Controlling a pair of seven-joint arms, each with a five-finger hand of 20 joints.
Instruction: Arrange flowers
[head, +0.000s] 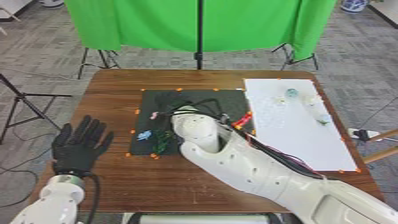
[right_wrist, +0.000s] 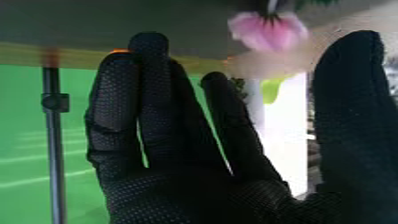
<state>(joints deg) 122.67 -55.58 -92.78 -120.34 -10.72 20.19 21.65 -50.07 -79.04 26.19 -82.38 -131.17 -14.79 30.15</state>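
In the head view my right hand (head: 167, 101) is over the dark mat (head: 191, 95), beside a pink flower (head: 155, 115). A blue flower (head: 144, 135) and green foliage (head: 162, 142) lie on the mat nearer my body. My right hand (right_wrist: 164, 130) has straight fingers and a raised thumb in the right wrist view; the pink flower (right_wrist: 266, 31) is beyond the gap between them, not held. My left hand (head: 78, 150) is at the table's left side, fingers straight, holding nothing.
A white sheet (head: 284, 135) covers the table's right part. A teal item (head: 291, 93) and pale flowers (head: 313, 101) are on it. A red object (head: 242, 120) lies beside my right forearm. Behind the wooden table (head: 120, 87) hangs a green cloth (head: 147, 25).
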